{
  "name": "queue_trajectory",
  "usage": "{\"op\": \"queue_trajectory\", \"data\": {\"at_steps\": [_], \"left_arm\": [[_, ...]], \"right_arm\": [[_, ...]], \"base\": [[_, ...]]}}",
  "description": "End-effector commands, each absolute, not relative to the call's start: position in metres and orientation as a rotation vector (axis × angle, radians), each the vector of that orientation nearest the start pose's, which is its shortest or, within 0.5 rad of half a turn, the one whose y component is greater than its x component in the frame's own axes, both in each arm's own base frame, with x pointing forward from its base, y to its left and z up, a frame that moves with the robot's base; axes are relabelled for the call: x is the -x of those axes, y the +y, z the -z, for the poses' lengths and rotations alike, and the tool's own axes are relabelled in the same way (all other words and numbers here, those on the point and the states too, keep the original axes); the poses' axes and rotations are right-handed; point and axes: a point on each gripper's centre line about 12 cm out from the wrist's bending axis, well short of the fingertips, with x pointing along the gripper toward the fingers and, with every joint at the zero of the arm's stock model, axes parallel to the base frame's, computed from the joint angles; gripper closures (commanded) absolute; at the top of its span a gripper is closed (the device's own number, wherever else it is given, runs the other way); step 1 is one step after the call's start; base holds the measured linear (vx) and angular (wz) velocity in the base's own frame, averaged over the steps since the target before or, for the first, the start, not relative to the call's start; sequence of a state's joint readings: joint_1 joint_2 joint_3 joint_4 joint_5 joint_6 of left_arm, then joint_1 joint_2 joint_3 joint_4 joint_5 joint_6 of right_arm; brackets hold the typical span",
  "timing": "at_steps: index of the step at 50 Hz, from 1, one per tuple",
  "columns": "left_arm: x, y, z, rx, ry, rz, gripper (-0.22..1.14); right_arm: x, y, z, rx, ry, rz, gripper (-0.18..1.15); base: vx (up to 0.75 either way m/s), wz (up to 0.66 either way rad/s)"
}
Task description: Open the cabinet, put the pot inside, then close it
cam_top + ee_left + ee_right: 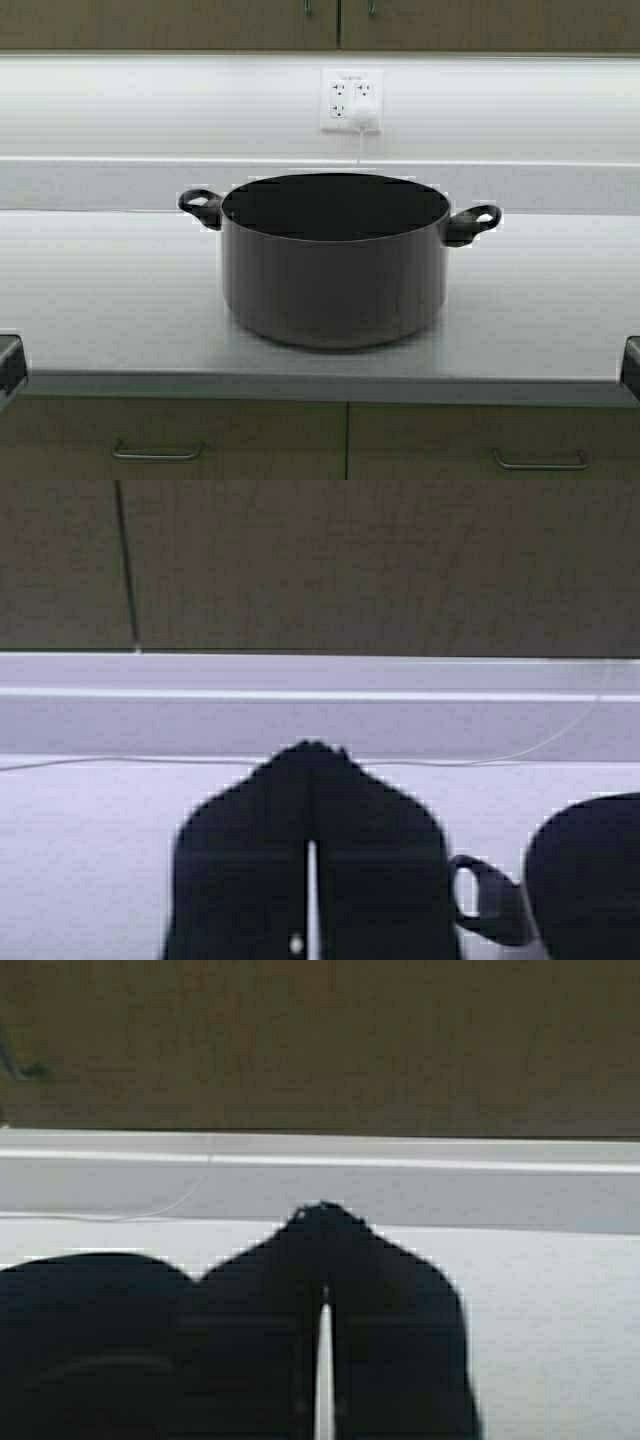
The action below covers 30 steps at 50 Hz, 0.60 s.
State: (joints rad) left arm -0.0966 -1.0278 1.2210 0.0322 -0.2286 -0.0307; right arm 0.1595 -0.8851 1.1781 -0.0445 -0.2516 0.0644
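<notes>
The dark grey pot [335, 260] stands upright in the middle of the white counter [90, 300], lidless, with a black loop handle on each side. Above, the lower edges of the tan cabinet doors [200, 25] show shut, with the ends of their metal bar handles [308, 8] at the meeting edge. My left gripper [312, 750] is slightly open and empty, high over the counter's left front edge [10, 365]; the pot's handle [485, 900] lies to its side. My right gripper [325, 1210] is slightly open and empty at the right front edge [632, 365], beside the pot [90, 1340].
A white wall outlet [350, 100] with a plug and a thin white cord sits on the backsplash behind the pot. Tan base drawers with horizontal handles [155, 455] run below the counter edge. Counter surface lies bare to both sides of the pot.
</notes>
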Motion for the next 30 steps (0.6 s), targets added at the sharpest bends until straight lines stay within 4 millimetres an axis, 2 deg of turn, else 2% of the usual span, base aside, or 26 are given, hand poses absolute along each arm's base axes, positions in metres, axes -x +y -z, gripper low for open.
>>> {"op": "queue_trajectory", "data": {"at_steps": [1,2,4,8,12,23,30], "left_arm": [[-0.188,-0.061,-0.291,-0.006,-0.026,0.318,0.02],[-0.188,-0.07,-0.29,-0.005,-0.01,0.359,-0.09],[-0.188,-0.086,-0.288,-0.011,0.02,0.432,-0.2],[-0.189,-0.123,-0.283,-0.041,0.061,0.585,-0.1],[-0.2,-0.149,-0.28,-0.053,0.057,0.652,-0.07],[-0.263,-0.203,-0.273,-0.047,0.001,0.671,-0.09],[-0.303,-0.221,-0.271,0.0,-0.067,0.588,-0.09]], "right_arm": [[-0.205,0.078,-0.278,-0.015,0.055,-0.369,-0.1],[-0.204,0.085,-0.28,-0.015,0.052,-0.4,-0.15],[-0.202,0.099,-0.285,-0.016,0.042,-0.458,-0.14],[-0.204,0.118,-0.295,-0.022,0.021,-0.529,-0.03],[-0.214,0.131,-0.304,-0.032,-0.01,-0.555,-0.04],[-0.256,0.183,-0.32,-0.036,-0.126,-0.629,-0.04],[-0.305,0.211,-0.326,-0.069,-0.173,-0.534,-0.04]], "base": [[0.0,0.0],[0.0,0.0],[-0.01,-0.01],[-0.01,-0.01],[-0.01,0.0],[-0.01,-0.01],[0.0,-0.01]]}}
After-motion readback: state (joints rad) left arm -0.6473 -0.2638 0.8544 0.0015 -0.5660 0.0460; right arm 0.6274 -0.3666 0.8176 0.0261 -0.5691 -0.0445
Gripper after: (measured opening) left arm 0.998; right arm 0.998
